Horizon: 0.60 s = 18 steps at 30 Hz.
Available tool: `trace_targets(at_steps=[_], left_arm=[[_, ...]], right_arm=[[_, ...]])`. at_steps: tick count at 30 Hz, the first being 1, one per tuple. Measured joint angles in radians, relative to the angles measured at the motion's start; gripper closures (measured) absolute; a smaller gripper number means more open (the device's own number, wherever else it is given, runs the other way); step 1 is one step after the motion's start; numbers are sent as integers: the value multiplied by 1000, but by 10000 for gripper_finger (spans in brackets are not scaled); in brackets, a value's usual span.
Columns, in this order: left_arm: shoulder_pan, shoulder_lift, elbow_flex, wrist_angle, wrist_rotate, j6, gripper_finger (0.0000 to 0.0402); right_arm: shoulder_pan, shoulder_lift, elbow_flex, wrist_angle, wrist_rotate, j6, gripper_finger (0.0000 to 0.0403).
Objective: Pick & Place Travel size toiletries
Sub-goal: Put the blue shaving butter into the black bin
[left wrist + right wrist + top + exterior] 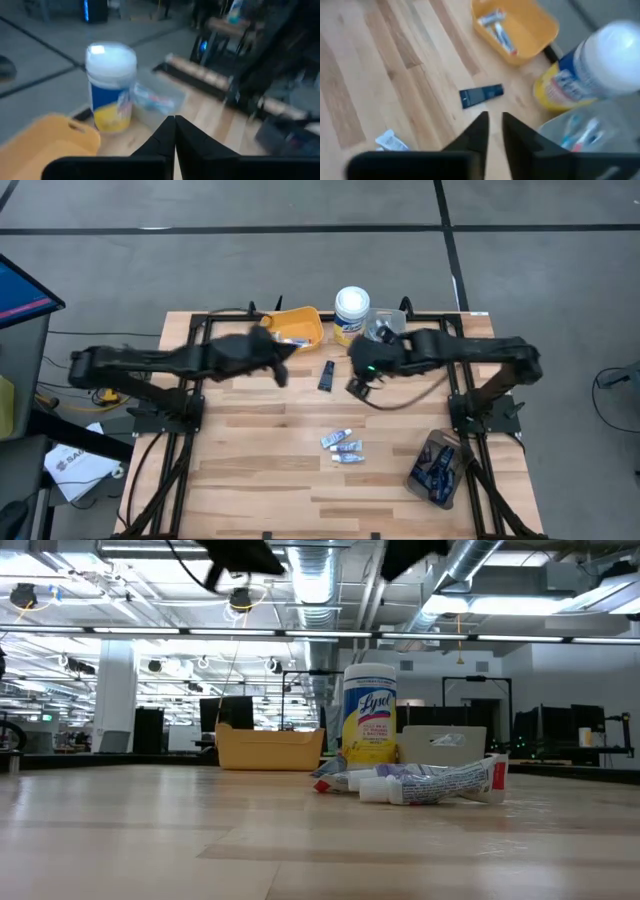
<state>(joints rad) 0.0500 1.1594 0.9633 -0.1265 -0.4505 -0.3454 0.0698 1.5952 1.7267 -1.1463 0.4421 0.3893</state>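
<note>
Nearest the camera, a small cluster of white-and-blue tubes point(342, 447) lies on the bench point(250, 460), and a navy tube point(327, 375) lies farther back, so these remain to be placed. Some tubes already rest in the yellow bin point(296, 327) at the far edge. The left end effector point(284, 370) is closed and empty beside the bin; the right end effector point(358, 388) hangs slightly parted and empty near the navy tube, so I judge the task about half done.

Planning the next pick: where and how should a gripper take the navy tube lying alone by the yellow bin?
Grip the navy tube across its narrow width, mid-length, coming straight down. It lies flat on the table, long axis running roughly toward the far edge, with bare wood on both long sides for the fingers. The right gripper is probably nearest.
</note>
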Motion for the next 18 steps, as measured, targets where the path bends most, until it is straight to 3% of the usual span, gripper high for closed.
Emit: trace_targets(at_steps=[5, 11, 14, 18], left_arm=[[-41, -221, -1, -59, -14, 59, 369], [-146, -460, 0, -75, -14, 76, 289], [-185, -570, -2, -79, -24, 48, 256], [-204, -692, -28, -78, -30, 24, 236]], right_arm=[[-92, 143, 2, 48, -143, 84, 241], [-151, 362, 1, 107, -217, 220, 90], [-167, 442, 2, 188, -268, 289, 50], [-194, 503, 5, 284, -341, 403, 37]])
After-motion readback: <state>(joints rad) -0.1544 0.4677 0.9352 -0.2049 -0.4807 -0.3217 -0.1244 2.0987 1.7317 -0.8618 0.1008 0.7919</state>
